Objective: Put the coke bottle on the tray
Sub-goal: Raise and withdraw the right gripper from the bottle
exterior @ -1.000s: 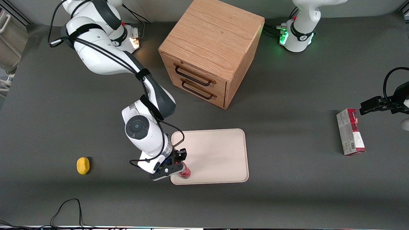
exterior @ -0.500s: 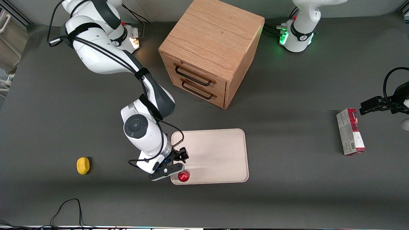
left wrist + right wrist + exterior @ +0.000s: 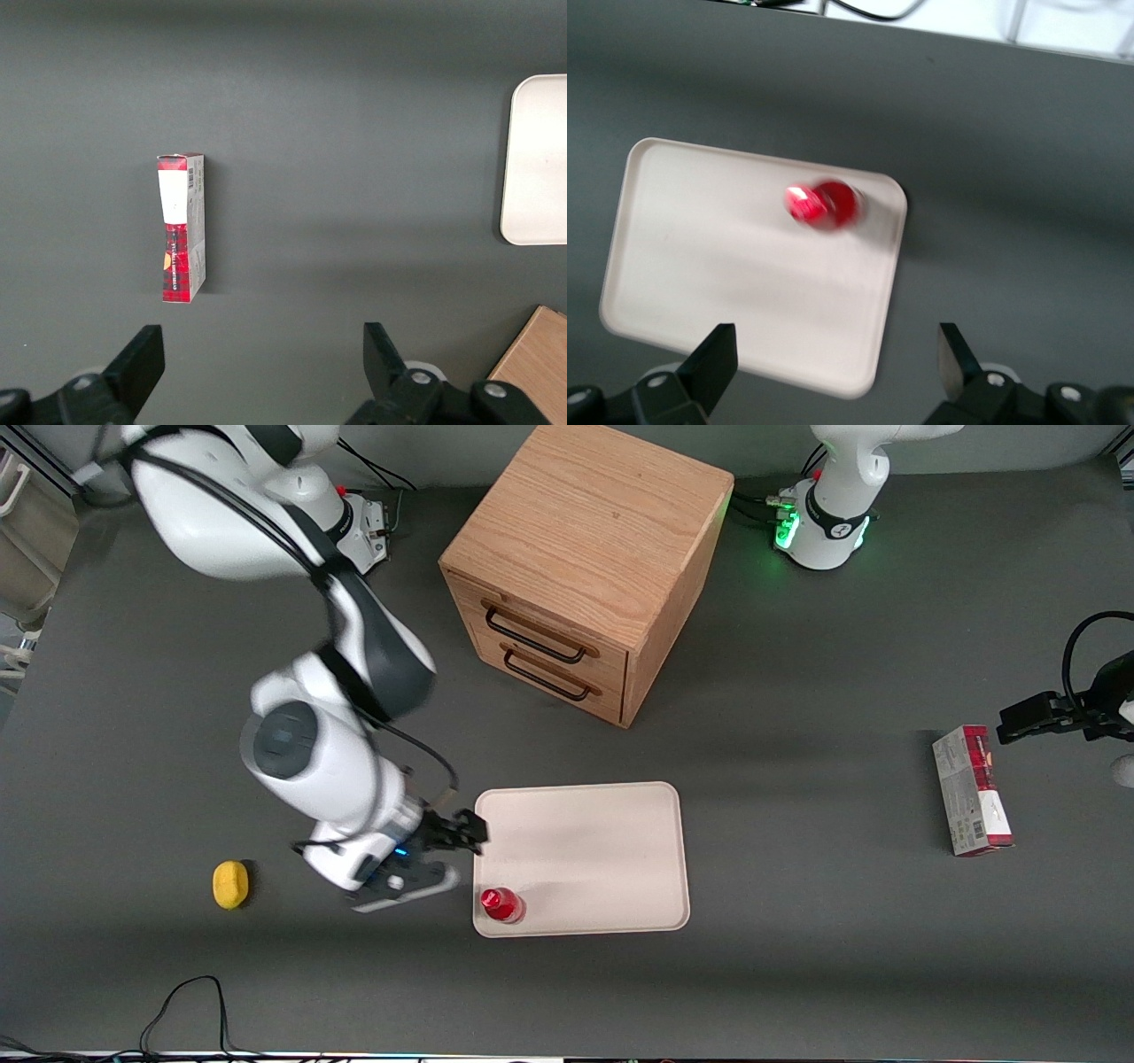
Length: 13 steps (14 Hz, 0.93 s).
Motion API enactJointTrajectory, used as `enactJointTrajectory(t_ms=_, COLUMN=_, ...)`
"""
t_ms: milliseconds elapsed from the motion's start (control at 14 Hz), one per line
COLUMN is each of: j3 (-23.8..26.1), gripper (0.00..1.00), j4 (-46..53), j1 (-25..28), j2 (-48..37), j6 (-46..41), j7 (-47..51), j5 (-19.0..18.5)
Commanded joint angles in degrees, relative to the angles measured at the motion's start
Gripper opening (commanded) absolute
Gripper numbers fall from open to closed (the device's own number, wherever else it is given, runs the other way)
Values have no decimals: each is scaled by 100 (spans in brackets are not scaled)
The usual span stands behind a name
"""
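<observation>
Coke bottle [image 3: 501, 904] upright on tray [image 3: 602, 841] corner, clear of gripper [image 3: 443, 855], jaws apart and empty beside the tray, red cap, slim red body

Coke bottle [image 3: 824, 205] upright on tray [image 3: 700, 266] — near a corner, gripper [image 3: 837, 367] spread wide above

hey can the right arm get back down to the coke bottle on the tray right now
Probably yes. The coke bottle stands upright near a corner of the tray, nothing around it. The gripper hovers just off that tray edge, jaws open.
</observation>
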Motion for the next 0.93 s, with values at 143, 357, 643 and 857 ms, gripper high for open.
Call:
enactJointTrajectory(t_ms=143, j3=-1018, gripper=100, j4=-3423, j1=-229, j2=-3126, j6=-269, j7=-8, j5=787)
enactJointTrajectory(t_ms=357, j3=-1633, gripper=100, j4=-4295, j1=-229, j2=-4236, j6=-858, j7=-525, j5=787)
enactJointTrajectory(t_ms=643, j3=-1899, gripper=100, j4=-4368, j1=-247, j2=-4783, j6=-1474, j7=-1054, j5=410)
enactJointTrajectory(t_ms=857, j3=-1890, gripper=100, j4=-4105, j1=-335, j2=-4653, j6=-1554, j7=-1002, j5=409)
